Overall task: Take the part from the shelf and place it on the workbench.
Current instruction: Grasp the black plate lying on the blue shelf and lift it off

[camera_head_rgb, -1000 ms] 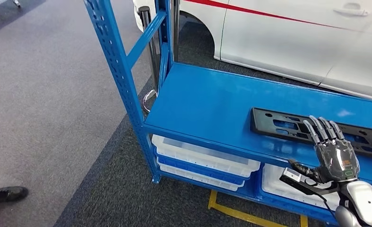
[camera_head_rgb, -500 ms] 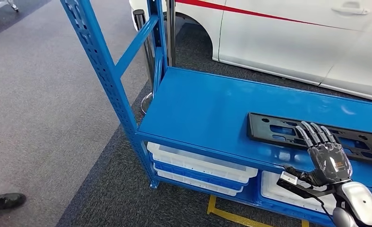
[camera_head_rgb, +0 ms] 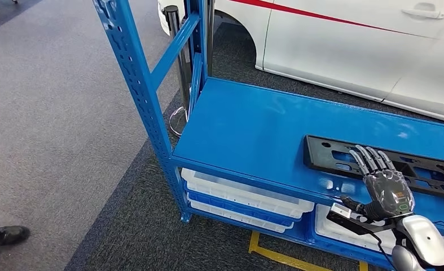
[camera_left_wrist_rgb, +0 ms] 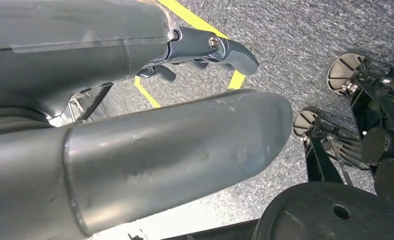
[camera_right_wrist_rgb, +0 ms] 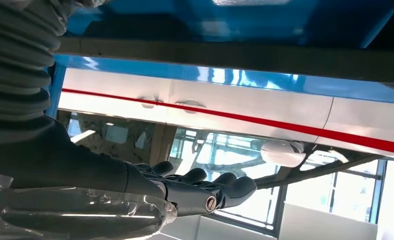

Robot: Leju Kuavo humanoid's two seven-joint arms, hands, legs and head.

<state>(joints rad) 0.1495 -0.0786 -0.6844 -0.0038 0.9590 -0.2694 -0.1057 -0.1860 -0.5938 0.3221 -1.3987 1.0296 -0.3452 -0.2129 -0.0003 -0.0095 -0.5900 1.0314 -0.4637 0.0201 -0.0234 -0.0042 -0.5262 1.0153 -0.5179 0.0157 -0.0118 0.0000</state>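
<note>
Currently the black part (camera_head_rgb: 383, 166) lies flat on the blue shelf (camera_head_rgb: 253, 130), toward its right end. The right robot hand (camera_head_rgb: 384, 189) hovers over the part's near edge, fingers extended and apart, grasping nothing. The left robot hand (camera_left_wrist_rgb: 205, 47) hangs above grey carpet with a yellow line, fingers loosely bent, nothing in it. Under the shelf sit stacked white trays (camera_head_rgb: 242, 195); their contents cannot be made out. Behind stands a white car (camera_head_rgb: 349, 45).
</note>
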